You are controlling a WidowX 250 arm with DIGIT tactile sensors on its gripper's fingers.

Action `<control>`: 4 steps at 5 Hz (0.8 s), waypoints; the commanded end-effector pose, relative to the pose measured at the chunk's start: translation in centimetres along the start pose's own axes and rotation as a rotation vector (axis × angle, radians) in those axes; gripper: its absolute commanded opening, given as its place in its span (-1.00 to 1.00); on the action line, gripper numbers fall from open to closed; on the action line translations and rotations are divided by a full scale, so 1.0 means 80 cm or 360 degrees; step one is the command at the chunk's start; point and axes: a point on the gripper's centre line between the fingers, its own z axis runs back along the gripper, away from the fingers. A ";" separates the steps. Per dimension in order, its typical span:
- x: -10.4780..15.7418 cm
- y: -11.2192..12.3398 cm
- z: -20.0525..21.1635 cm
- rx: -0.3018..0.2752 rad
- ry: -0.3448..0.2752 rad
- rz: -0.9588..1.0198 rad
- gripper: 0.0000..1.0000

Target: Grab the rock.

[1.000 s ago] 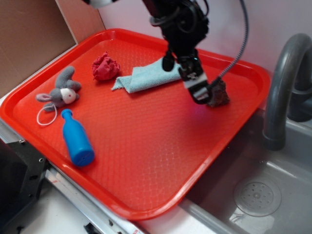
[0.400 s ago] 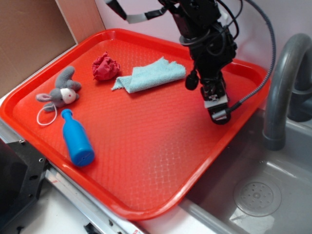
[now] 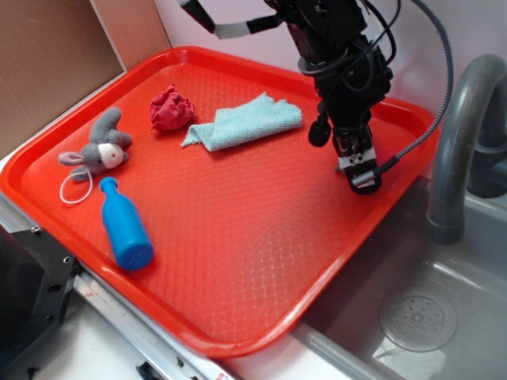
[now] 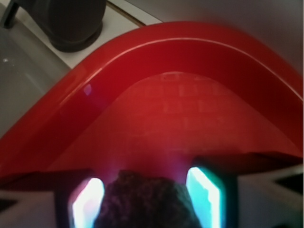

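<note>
The rock [image 4: 147,202], dark brown and lumpy, fills the bottom of the wrist view between my two lit fingers [image 4: 88,202]. A thin gap shows beside the right one. My gripper [image 3: 360,178] points down at the far right corner of the red tray [image 3: 238,340], close to the rim. It is open and stands astride the rock. In the exterior view the rock is hidden behind the gripper.
On the tray lie a red cloth ball [image 3: 171,108], a light blue cloth [image 3: 245,123], a grey plush animal [image 3: 99,149] and a blue bottle [image 3: 125,226]. A grey faucet [image 3: 467,119] and sink [image 3: 444,317] stand right of the tray; a cardboard wall [image 3: 55,63] lies left.
The gripper swung right from beside the rock to over it, then settled slightly lower and further right. The rock, visible a second ago, is now covered in the exterior view.
</note>
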 end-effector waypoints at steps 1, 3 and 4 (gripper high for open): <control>-0.025 -0.006 0.116 0.0209 0.0200 0.0632 -1.00; -0.101 -0.013 0.209 -0.0061 0.0313 0.1393 -1.00; -0.132 -0.016 0.228 -0.0032 0.0346 0.1544 -1.00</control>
